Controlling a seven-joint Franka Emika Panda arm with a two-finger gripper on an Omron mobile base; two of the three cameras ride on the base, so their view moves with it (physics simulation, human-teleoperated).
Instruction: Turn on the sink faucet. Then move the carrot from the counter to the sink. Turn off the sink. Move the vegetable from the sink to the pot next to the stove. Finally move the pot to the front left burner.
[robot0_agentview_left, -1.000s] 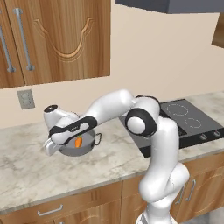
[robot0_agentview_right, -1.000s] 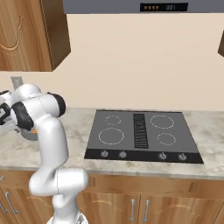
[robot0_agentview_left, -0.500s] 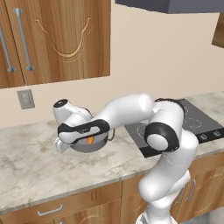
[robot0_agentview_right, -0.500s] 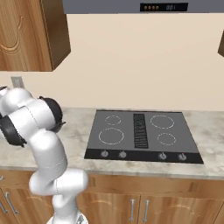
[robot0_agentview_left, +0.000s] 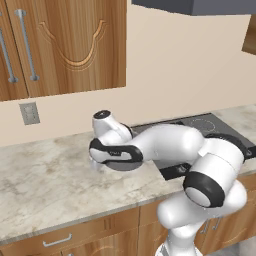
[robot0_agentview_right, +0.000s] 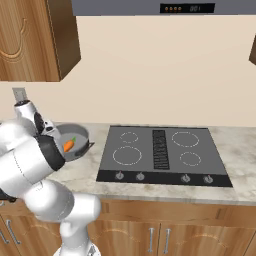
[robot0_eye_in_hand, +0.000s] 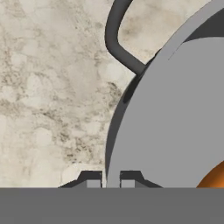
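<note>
Gripper clenched on pot rim. Carrot inside pot, held just left of stove.

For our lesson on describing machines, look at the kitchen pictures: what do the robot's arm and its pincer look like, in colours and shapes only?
The arm is built of smooth, glossy white rounded segments, thick and tube-like, joined by dark grey-black bands at the joints. The wrist ends in a white housing with a black round cap. The pincer has two small dark finger tips, blocky and flat-topped, each with a lighter grey face. No cables can be made out, but there is small white lettering on the hand's black band.
</note>
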